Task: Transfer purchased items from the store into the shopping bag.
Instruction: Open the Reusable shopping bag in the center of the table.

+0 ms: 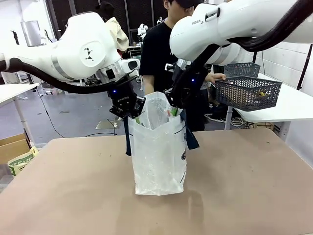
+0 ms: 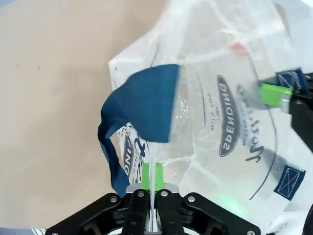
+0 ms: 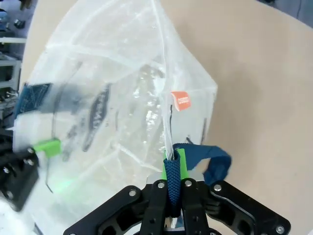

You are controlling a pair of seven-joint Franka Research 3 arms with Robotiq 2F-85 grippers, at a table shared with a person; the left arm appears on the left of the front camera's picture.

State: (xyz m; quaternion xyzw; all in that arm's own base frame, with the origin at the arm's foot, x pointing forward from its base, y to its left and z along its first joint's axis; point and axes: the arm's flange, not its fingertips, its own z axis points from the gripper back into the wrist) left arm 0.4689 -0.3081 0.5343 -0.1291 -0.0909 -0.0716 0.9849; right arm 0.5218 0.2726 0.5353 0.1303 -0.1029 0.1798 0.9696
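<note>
The shopping bag (image 1: 159,152) stands upright in the middle of the tan table, whitish and translucent, with navy lettering (image 2: 227,122). My left gripper (image 1: 131,111) is shut on its left rim, green pads (image 2: 145,175) pinching the plastic beside a navy strap (image 2: 142,112). On the opposite rim my right gripper (image 1: 175,108) is shut on the plastic and a navy strap (image 3: 172,178). Together they hold the bag's mouth open. A person behind the bag holds the store (image 1: 247,93), a dark mesh basket, at the right. A small yellowish piece (image 1: 261,94) shows through its mesh.
A second dark basket (image 1: 242,69) sits behind the first on a white table (image 1: 293,105) at the right. A cardboard box (image 1: 12,147) stands on the floor at the left. The tan tabletop (image 1: 73,196) spreads bare around the bag.
</note>
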